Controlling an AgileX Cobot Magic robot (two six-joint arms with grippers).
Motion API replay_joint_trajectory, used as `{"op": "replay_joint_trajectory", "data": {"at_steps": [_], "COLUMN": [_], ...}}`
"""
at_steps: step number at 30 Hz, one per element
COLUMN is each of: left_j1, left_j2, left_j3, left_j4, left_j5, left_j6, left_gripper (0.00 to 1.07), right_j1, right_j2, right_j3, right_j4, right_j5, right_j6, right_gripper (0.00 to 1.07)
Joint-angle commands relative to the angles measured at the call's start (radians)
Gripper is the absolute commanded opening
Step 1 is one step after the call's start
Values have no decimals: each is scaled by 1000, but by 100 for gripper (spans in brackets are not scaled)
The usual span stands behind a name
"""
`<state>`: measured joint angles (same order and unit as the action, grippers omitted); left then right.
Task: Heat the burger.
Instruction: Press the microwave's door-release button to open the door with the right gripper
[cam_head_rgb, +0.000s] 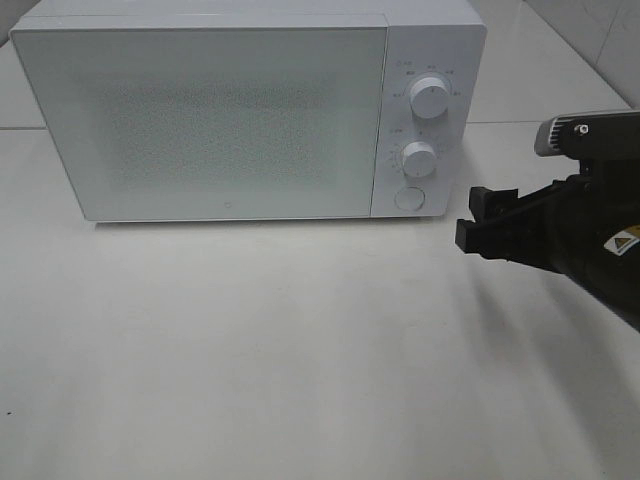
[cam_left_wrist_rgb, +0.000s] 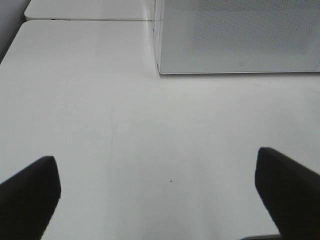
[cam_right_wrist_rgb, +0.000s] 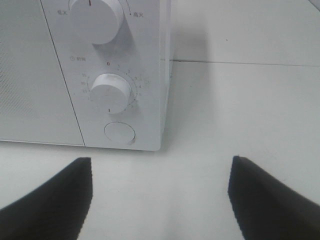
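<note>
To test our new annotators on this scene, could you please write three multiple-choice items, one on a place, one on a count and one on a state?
1. Where is the right gripper relative to the microwave?
A. On top of it.
B. Off to the right of its control panel, above the table.
C. Inside it.

2. How many knobs does the control panel carry?
A. One.
B. Two.
C. Four.

3. How is the microwave's door?
A. Shut.
B. Swung wide open.
C. Taken off.

Answers:
1. B, the gripper hangs open beside the panel's lower right corner.
2. B, two knobs sit one above the other, over a round button.
3. A, the door lies flush with the front.
</note>
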<state>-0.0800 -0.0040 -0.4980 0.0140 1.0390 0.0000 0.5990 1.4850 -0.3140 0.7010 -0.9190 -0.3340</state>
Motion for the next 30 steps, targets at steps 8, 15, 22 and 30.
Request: {"op": "replay_joint_trajectory", "data": {"at_steps": [8,15,22,30], "left_j1": [2,2,2,2], "left_j2": [-21,-21,-21,-21], "left_j3": [2,2,2,2], "left_j4": [-5,-5,-5,-5], "left_j5": [-2,-2,-2,-2], "left_j6": [0,0,0,0], "left_gripper": [98,98,98,98], "right_j1": [177,243,243,243], "right_j2": [91,113,130,130], "right_j3": [-4,-4,-4,-4], "right_j4": [194,282,281,269], "right_j5": [-104,-139,-128,-116], "right_j6": [-20,-20,50,519], "right_gripper": [75,75,74,72]}}
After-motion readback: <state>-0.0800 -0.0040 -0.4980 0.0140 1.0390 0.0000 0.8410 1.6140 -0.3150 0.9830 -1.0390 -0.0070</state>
